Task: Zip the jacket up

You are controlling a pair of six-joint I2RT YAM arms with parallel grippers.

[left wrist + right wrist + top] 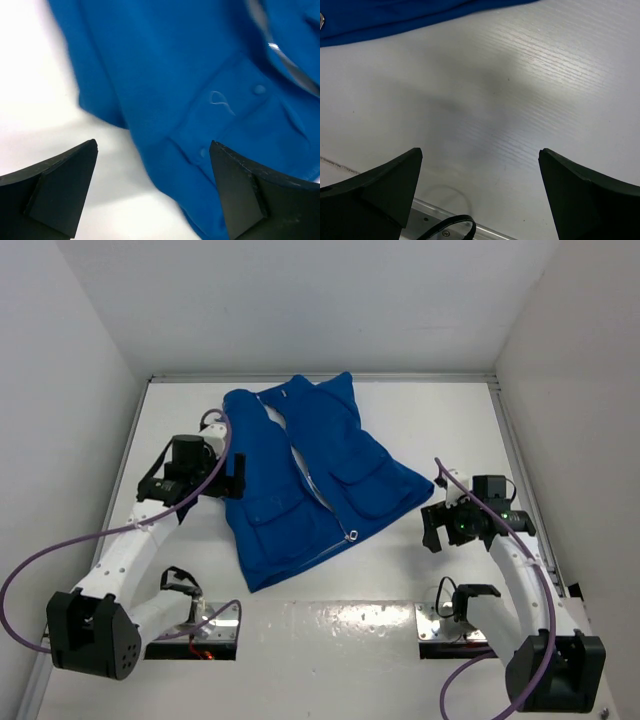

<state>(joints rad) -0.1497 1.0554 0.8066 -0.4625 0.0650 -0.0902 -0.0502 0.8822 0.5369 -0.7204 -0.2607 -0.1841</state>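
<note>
Your jacket (300, 490) lies flat on the white table (450, 420), front side up. It sits between the two arms and closer to your left one. The collar (292, 397) points at the far wall and the hem slants back toward the bases.

The pale zipper (318, 485) runs down the middle. Its silver pull (352, 534) sits right at the hem end, and the panels spread apart up toward the neck, so it isn't zipped yet. A flap pocket (268, 512) sits on one side of the zipper and its twin (372, 478) on the other. There's a pale speck at the collar, too small to read.

Your left gripper (236, 472) hangs over the jacket's left edge with its jaws spread wide and nothing between them. In the left wrist view, the left gripper (153, 144) has one finger (60, 190) over bare table and the other finger (250, 195) over blue cloth. Between them you see a pocket flap with a round snap (259, 90), and a thin pale thread (220, 100) lies on the fabric. A blurred strip of zipper (292, 67) crosses the top corner.

Your right gripper (440, 525) is off the cloth, just beyond the jacket's right hem corner, and its jaws are also wide apart and holding nothing. In the right wrist view, the right gripper (481, 150) has only ribbed white tabletop between its fingers (380, 195). The blue hem (395, 20) crosses the top of that view, apart from them. Purple cables (30, 580) trail from both arms.
</note>
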